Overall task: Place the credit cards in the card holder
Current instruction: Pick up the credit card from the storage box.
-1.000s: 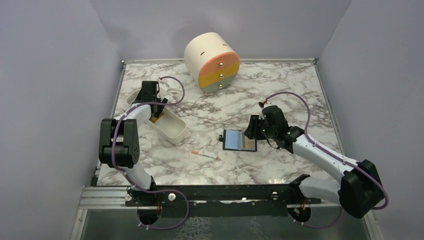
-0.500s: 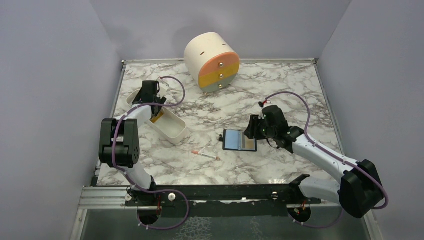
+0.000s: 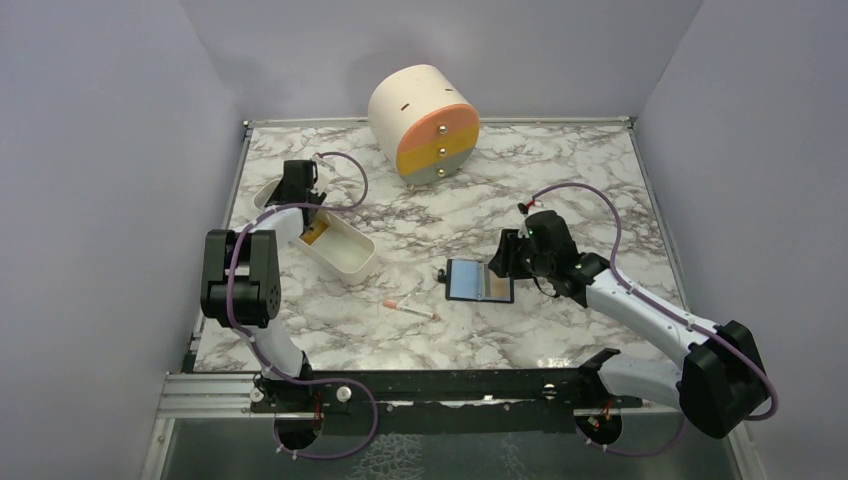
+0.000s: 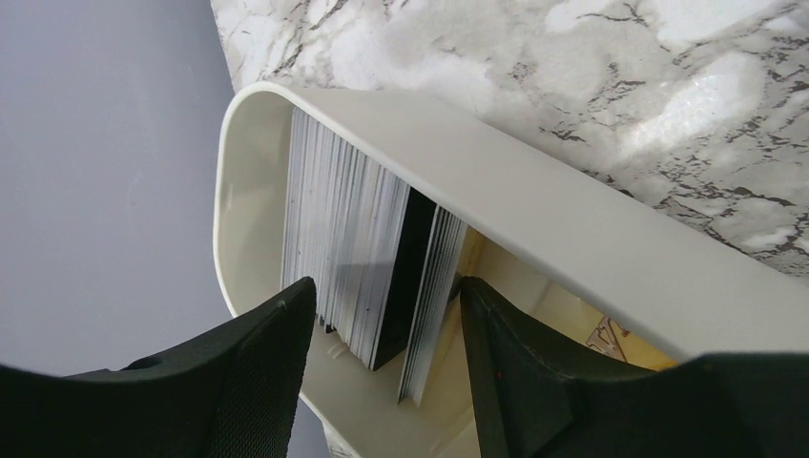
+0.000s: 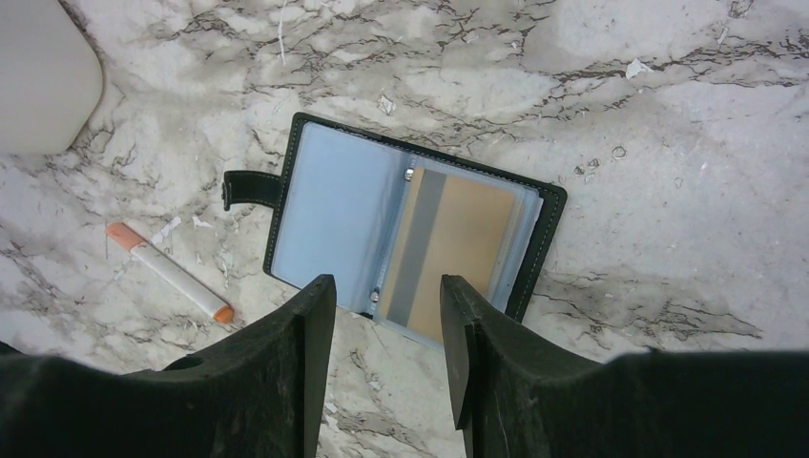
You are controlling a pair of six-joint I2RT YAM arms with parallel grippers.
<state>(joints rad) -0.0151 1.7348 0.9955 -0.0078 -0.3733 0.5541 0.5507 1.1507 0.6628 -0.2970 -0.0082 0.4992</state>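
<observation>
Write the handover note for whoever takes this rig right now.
Left gripper: fingers straddle the upright card stack in the white tray; grip unclear.
Right gripper: open, empty, at the card holder.
Holder lies open, one card sleeved inside.
Done: one card stowed.
Left: lift the tray's cards and sleeve them.

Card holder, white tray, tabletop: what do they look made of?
Card holder: black leather or faux leather, judging by its stitched edge and strap tab. The inner sleeves are clear glossy plastic, with a card showing through. White tray: likely molded plastic, with a smooth satin cream wall and rounded corners. Tabletop: marble-look surface, grey veins on white; could be printed laminate, cannot tell.
</observation>
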